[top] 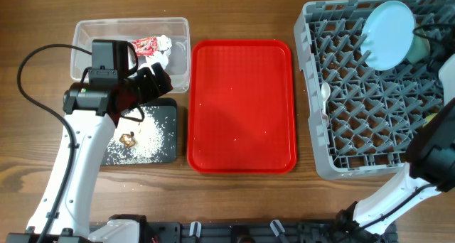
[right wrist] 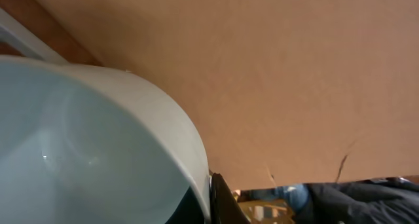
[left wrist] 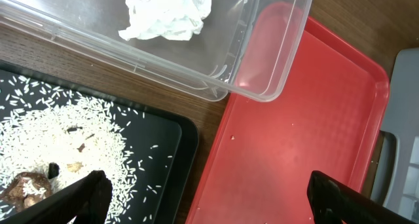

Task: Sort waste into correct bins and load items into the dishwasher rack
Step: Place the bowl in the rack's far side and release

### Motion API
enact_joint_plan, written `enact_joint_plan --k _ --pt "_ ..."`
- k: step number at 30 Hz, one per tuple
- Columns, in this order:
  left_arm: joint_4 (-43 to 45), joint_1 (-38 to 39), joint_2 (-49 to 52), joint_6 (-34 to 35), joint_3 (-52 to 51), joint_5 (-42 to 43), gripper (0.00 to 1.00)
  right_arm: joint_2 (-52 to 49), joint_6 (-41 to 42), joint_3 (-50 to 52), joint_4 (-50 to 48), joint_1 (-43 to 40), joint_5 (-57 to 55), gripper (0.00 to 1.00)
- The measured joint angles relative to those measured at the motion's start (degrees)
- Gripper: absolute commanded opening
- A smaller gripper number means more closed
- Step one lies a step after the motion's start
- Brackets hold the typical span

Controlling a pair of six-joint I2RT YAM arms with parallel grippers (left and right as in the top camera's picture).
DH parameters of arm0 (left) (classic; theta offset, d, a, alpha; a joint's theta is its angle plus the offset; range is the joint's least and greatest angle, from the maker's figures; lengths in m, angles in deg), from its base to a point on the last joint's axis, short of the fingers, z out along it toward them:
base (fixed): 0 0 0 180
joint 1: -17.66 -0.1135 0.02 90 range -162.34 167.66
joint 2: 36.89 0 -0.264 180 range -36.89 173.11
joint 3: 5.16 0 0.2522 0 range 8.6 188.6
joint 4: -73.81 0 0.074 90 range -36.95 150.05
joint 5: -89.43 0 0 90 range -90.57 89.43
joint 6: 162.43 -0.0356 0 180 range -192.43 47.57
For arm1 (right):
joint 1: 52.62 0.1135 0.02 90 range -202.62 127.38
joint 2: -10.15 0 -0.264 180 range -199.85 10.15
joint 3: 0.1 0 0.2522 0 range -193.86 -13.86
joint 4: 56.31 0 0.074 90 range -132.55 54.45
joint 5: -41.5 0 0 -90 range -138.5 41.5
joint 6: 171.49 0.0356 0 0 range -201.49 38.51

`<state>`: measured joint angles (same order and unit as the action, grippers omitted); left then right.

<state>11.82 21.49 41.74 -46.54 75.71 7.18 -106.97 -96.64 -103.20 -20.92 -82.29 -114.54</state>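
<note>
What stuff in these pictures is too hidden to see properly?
- The right jaws: lost at the overhead picture's right edge. The wrist view shows only two dark tips at the bowl's rim, so a grip is unclear.
- The bowl: too close, cut off by that view's edges.
- The wrapper: partly behind the left arm, overhead.
- The rack: right side cut off overhead.

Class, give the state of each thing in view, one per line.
clear tub, holds crumpled tissue and red wrapper
black tray, holds rice grains and brown scraps
red tray, lying flat
light blue plate, leaning in grey rack
left gripper, open, holding nothing
right gripper, shut
</note>
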Motion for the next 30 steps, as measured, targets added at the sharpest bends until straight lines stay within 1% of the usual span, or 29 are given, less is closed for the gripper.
enact_joint_plan --k 2,3,5,10,14,18,20,22,23,27,30 --pt "0.02 0.0 0.0 0.0 0.0 0.0 0.97 0.0 0.74 0.0 0.0 0.17 0.11 0.04" --pt "0.04 0.0 0.0 0.0 0.0 0.0 0.97 0.0 0.98 0.0 0.07 0.31 0.35 0.07" --pt "0.07 0.0 0.0 0.0 0.02 0.0 0.97 0.04 1.57 -0.02 0.52 0.74 1.22 0.17" --pt "0.24 0.0 0.0 0.02 0.0 0.0 0.97 0.37 2.58 -0.07 3.78 2.62 5.09 0.17" --pt "0.24 0.0 0.0 0.0 0.0 0.0 0.97 1.42 5.57 -0.39 5.75 5.25 9.73 0.18" --pt "0.24 0.0 0.0 0.0 0.0 0.0 0.97 1.42 7.87 -0.31 8.79 6.43 12.85 0.22" --pt "0.22 0.0 0.0 0.0 0.0 0.0 0.97 1.38 8.57 -0.09 9.53 6.38 17.31 0.25" --pt "0.24 0.0 0.0 0.0 0.0 0.0 0.97 1.29 9.22 0.07 10.08 6.45 22.03 0.31" --pt "0.24 0.0 0.0 0.0 0.0 0.0 0.97 1.29 9.53 0.07 10.32 6.56 24.06 0.36" --pt "0.24 0.0 0.0 0.0 0.0 0.0 0.97 2.21 10.19 0.07 11.26 6.69 30.64 0.45" --pt "0.31 0.0 0.0 0.0 0.0 0.0 0.98 5.01 11.13 0.07 12.57 6.71 34.45 0.45"
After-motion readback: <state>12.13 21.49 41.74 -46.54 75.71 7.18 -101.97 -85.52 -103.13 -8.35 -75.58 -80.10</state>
